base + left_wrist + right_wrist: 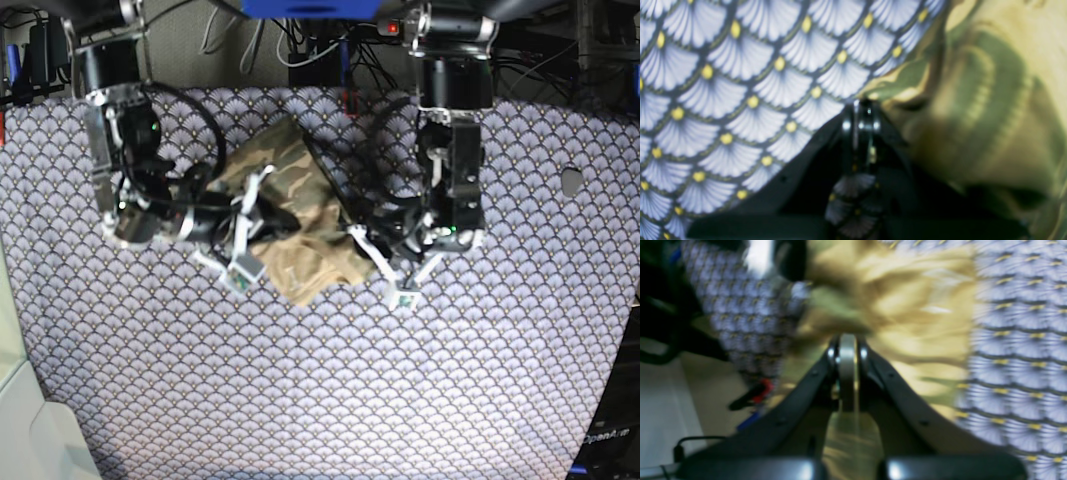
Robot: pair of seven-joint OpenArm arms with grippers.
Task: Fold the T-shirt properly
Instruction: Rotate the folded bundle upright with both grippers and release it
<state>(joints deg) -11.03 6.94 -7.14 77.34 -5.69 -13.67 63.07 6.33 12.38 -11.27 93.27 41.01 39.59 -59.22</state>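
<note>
The T-shirt (290,215) is bunched in a crumpled heap mid-worktop (320,380), with no neat fold yet formed; most of the folding is judged left. Its edges are pinched by both closed sets of fingers: left gripper (375,235), right gripper (250,215).

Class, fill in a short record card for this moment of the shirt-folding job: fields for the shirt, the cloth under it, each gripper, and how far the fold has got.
shirt: camouflage T-shirt, bunched in a heap, not flat
surface: fan-patterned cloth covering the table
left gripper: shut, pinching an edge of the T-shirt
right gripper: shut, pinching the T-shirt fabric
arm positions: one at each side of the heap in the base view
fold progress: no neat fold visible yet
</note>
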